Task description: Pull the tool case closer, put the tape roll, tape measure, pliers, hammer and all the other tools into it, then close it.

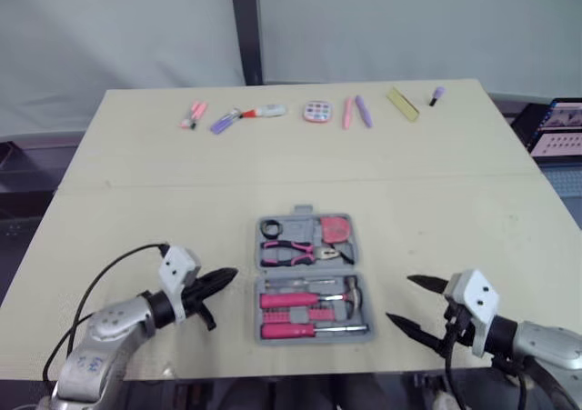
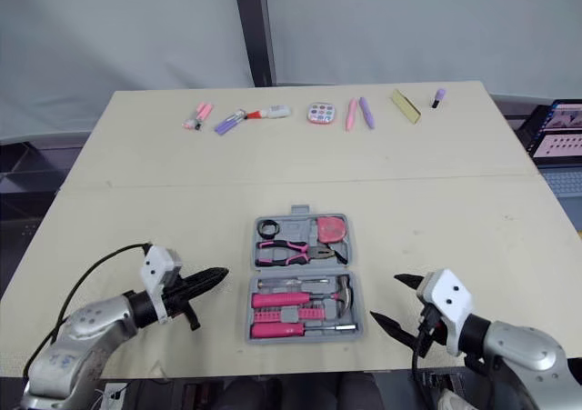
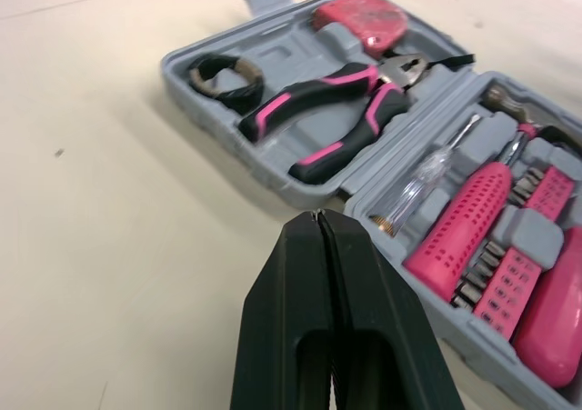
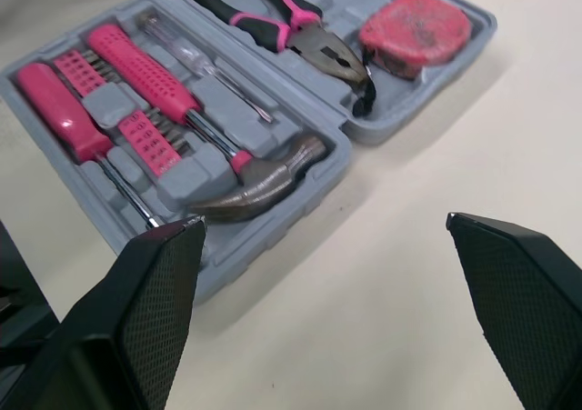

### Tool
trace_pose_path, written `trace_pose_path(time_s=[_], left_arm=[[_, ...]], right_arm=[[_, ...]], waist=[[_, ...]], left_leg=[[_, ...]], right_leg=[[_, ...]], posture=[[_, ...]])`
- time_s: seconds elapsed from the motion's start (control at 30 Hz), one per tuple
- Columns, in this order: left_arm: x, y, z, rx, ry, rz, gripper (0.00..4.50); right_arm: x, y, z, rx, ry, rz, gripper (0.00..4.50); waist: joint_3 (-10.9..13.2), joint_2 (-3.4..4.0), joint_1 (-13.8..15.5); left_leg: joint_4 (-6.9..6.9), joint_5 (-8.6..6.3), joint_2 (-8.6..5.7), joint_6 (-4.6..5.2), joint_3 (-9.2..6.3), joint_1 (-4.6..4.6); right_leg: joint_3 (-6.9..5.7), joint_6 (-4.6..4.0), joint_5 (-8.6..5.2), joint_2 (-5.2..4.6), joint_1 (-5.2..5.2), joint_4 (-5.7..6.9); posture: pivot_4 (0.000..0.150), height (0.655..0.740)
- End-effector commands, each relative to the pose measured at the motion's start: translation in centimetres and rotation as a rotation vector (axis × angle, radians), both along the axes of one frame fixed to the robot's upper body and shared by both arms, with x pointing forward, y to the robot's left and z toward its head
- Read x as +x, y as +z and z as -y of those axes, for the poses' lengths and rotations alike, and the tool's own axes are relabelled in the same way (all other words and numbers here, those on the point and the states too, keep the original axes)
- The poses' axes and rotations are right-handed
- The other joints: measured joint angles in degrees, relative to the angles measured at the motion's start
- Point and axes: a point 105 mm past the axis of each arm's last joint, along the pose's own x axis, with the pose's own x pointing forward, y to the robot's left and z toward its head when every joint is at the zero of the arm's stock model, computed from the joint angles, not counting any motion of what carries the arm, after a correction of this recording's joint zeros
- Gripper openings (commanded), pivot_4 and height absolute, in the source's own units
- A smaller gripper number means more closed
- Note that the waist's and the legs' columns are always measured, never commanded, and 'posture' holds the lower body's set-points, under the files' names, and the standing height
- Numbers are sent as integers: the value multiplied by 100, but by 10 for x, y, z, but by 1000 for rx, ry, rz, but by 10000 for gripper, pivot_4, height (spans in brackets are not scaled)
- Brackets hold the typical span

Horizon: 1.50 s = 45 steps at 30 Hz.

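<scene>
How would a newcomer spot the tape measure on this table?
Start at the open grey tool case near the front edge of the table. In its far half, at the robot's right end, lies the tape measure: a rounded reddish-pink block, unlike the long-handled pliers beside it.

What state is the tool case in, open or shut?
Open: both halves of the tool case lie flat on the table, pliers and hammer showing inside.

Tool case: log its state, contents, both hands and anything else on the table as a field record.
tool case: open, lying flat on table
contents: tape roll, tape measure, pliers, hammer, pink-handled screwdrivers
left hand: shut, empty, left of case
right hand: open, empty, right of case
far table edge: row of small pink and purple items
remaining: closing the case
</scene>
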Motion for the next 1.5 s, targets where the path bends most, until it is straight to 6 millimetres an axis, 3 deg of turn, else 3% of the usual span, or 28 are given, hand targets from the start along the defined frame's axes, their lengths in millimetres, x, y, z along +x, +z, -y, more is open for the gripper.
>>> trace_pose_path(time_s=[0.03,0.07,0.23,0.3,0.6,0.77,1.03,1.17,1.37,1.5], left_arm=[[-6,12,-10,8,66,62,0],[-12,10,-14,12,90,52,0],[-41,-6,-17,-3,157,-25,0],[-46,-11,-15,-3,158,-40,0],[-38,-21,-20,30,126,-19,0],[-11,-26,-23,49,26,-23,0],[24,-38,-7,120,-215,-59,0],[31,-37,-1,125,-254,-53,0],[41,-31,28,152,-369,-43,0],[44,-28,35,160,-382,-38,0]], right_arm=[[-4,5,-6,21,-22,29,36295],[-5,4,-8,34,-42,30,32954],[-15,-5,-15,53,-75,4,6969],[-16,-7,-16,54,-74,-2,673],[-2,-3,-8,20,-87,26,673],[18,-1,-11,5,-61,19,673],[55,-10,-2,-94,-41,-58,673],[59,-13,-1,-109,-25,-84,673],[68,-19,-4,-131,12,-114,673],[74,-21,-10,-135,36,-108,673]], waist=[[4,1,6],[6,0,1],[9,-1,-12],[10,-2,-11],[15,-6,-8],[16,-6,-14],[16,-5,-21],[16,-5,-23],[16,-5,-27],[15,-7,-43]], left_leg=[[0,0,1,0,0,-1],[0,0,0,-1,0,0],[-5,-6,7,-7,3,-2],[-5,-7,6,-7,4,-3],[-8,-7,8,-7,4,-3],[-4,-5,8,-9,10,1],[-5,-6,4,-7,7,-7],[7,-5,7,-8,8,-16],[20,-5,3,-7,9,-30],[19,-5,4,-8,8,-46]], right_leg=[[4,0,0,0,0,-2],[5,0,0,0,1,-1],[25,-1,0,3,0,-13],[28,-1,-1,3,1,-19],[25,-4,-2,7,0,-22],[-2,-4,-2,10,1,-15],[-19,-4,-2,5,-16,5],[-25,-3,-2,6,-26,15],[-24,0,0,4,-35,21],[-24,0,0,5,-58,38]], posture=[[1500,7400],[1500,7400],[1500,7400],[1500,7400],[1500,7400],[1500,7400],[1500,7400],[1500,7400],[1500,7400],[1500,7400]])
